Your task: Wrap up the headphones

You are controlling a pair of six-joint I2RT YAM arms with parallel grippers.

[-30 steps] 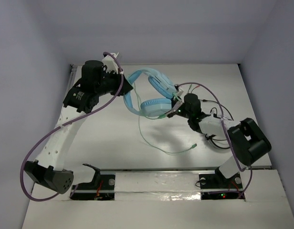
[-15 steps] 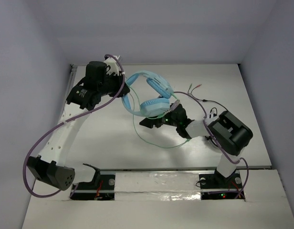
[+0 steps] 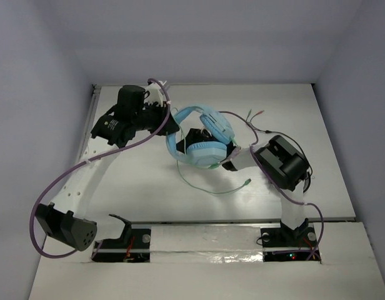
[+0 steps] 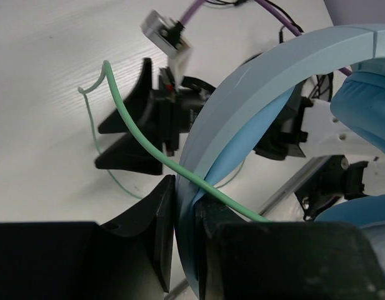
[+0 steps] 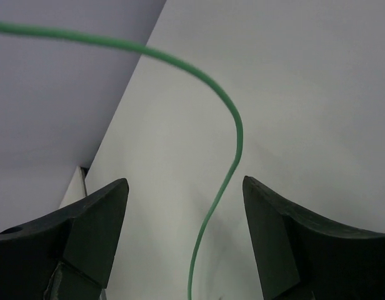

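Note:
The light blue headphones (image 3: pixel 208 147) hang just above the table's middle, ear cups down. My left gripper (image 3: pixel 166 125) is shut on the blue headband (image 4: pixel 286 75), which is pinched between its jaws (image 4: pixel 186 212). The thin pale-green cable (image 3: pixel 211 189) loops on the table in front and ends in a plug (image 3: pixel 247 182). It also crosses the headband in the left wrist view (image 4: pixel 142 140). My right gripper (image 3: pixel 194 136) reaches in low under the ear cups and is open. In the right wrist view (image 5: pixel 183 187) the cable (image 5: pixel 233 150) runs between its fingers, touching neither.
The white table (image 3: pixel 136 181) is walled at the back and both sides. A raised strip (image 3: pixel 205 234) runs along the near edge by the arm bases. Purple arm cables (image 3: pixel 136 140) hang beside each arm. Small plugs (image 3: pixel 254 114) lie behind the right arm.
My right gripper has swung left, from beside the ear cups to under them. The cable loop and its plug have been drawn left. The headphones and left gripper have shifted slightly right.

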